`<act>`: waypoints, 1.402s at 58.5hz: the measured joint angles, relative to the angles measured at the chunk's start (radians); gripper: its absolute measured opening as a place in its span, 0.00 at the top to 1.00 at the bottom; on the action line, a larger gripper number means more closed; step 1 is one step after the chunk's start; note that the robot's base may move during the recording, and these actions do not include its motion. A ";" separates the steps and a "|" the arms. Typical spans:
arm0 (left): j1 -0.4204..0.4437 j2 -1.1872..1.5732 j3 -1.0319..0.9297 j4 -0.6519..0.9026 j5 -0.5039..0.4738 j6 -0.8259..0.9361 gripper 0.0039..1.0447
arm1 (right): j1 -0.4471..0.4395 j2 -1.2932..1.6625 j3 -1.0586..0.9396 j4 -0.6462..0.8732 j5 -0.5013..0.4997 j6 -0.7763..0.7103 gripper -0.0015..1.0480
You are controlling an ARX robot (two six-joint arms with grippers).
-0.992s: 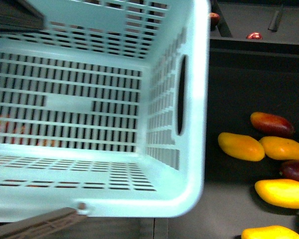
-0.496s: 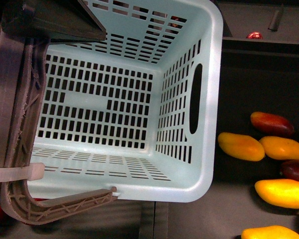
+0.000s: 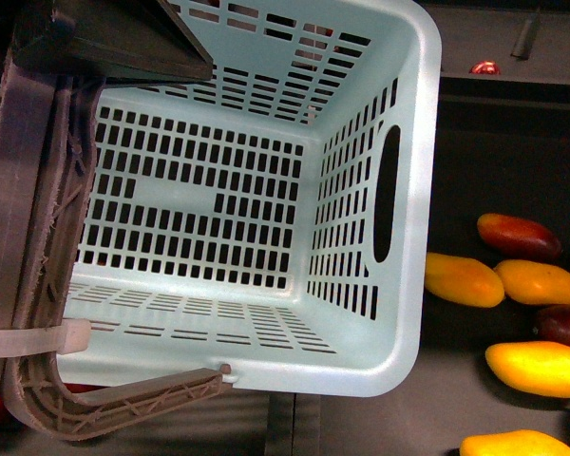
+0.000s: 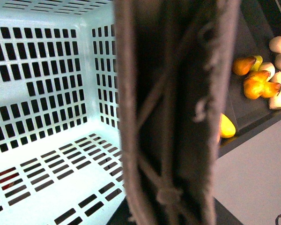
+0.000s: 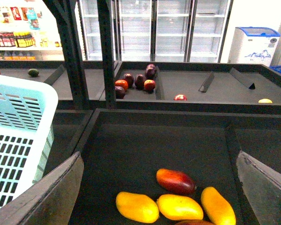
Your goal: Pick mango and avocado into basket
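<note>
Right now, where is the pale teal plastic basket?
Front view: the pale teal plastic basket fills the left side, its right wall next to a yellow-orange mango.

A dark, matte display bench (image 3: 494, 190) fills the right side of the front view, split by low dividers. In the right wrist view, lit glass-door refrigerators (image 5: 173, 28) line a white back wall, with a blue-lidded chest freezer (image 5: 255, 44) and stocked shelves (image 5: 18, 37) nearby. The left wrist view shows pale floor (image 4: 257, 173).

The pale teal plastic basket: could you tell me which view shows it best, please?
The front view: it shows most of the pale teal plastic basket, its floor, walls and rim. The left wrist view shows its inside, half hidden by my blurred left gripper finger; the right wrist view only one corner.
</note>
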 joint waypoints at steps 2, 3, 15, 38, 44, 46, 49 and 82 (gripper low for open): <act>0.000 0.000 0.000 0.000 -0.001 0.000 0.95 | 0.005 0.008 0.003 -0.011 0.027 0.019 0.07; 0.000 0.000 0.000 0.000 -0.002 -0.001 0.95 | 0.003 0.021 0.011 -0.027 0.056 0.034 0.07; 0.000 -0.001 0.001 0.000 -0.006 0.002 0.95 | -0.256 0.438 0.170 0.116 -0.120 0.070 0.07; 0.000 -0.001 0.001 0.000 -0.005 0.002 0.95 | -0.533 1.527 0.402 0.497 -0.338 -0.379 0.07; 0.000 -0.001 0.001 0.000 -0.005 0.001 0.95 | -0.514 1.725 0.430 0.572 -0.373 -0.453 0.07; 0.000 -0.001 0.001 0.000 -0.005 0.001 0.95 | -0.501 1.771 0.434 0.596 -0.382 -0.466 0.07; 0.000 -0.001 0.001 0.000 -0.005 0.001 0.95 | -0.480 1.827 0.438 0.632 -0.399 -0.478 0.07; 0.000 -0.001 0.001 0.000 -0.004 0.002 0.95 | -0.322 2.237 0.588 0.787 -0.531 -0.656 0.07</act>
